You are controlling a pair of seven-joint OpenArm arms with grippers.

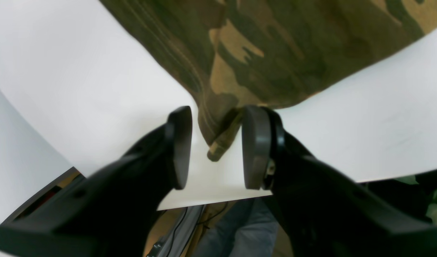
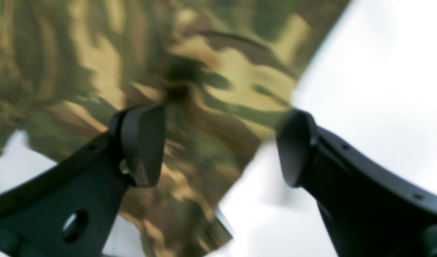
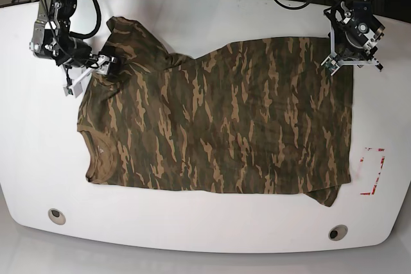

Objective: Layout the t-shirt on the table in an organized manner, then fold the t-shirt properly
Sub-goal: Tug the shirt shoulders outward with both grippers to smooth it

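Parted jaws, t-shirt (image 1: 261, 53) corner between

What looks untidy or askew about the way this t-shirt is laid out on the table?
The t-shirt lies mostly flat, but its far sleeve near the right hand is bunched with a fold by the shoulder, and the bottom corner near the red mark juts out unevenly.

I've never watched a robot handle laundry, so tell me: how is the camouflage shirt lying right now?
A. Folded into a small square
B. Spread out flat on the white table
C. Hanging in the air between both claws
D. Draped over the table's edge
B: the base view shows the t-shirt spread flat on the table.
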